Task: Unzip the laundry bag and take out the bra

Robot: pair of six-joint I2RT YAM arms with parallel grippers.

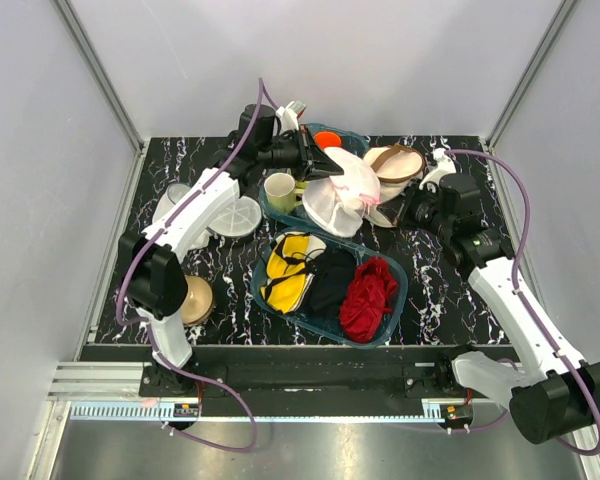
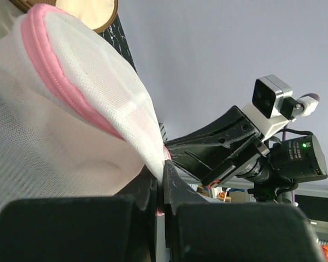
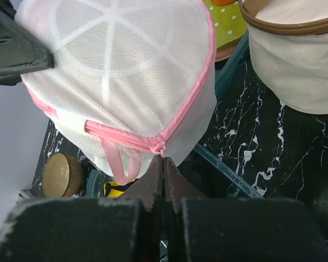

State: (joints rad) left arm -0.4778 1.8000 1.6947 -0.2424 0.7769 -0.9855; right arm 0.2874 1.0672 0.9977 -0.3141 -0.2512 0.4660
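The laundry bag (image 1: 338, 198) is a white mesh pouch with pink zip trim, held up off the table between both arms. My left gripper (image 2: 164, 165) is shut on the bag's mesh edge by the pink trim (image 2: 54, 71), at the bag's far left side (image 1: 318, 168). My right gripper (image 3: 163, 159) is shut on the pink zip pull (image 3: 160, 147) at the bag's near right side (image 1: 388, 207). The zip line (image 3: 120, 139) looks closed, and a pink loop (image 3: 119, 164) hangs beside it. The bra is hidden; only a faint pinkish tone shows through the mesh (image 2: 60, 164).
Below the bag lies a teal tray (image 1: 395, 300) holding yellow, black and red cloths (image 1: 368, 297). A cream basket with brown trim (image 3: 295, 60) stands behind the bag. A green mug (image 1: 280, 190), a white mesh disc (image 1: 236, 216) and a tan dome (image 1: 196, 300) are at the left.
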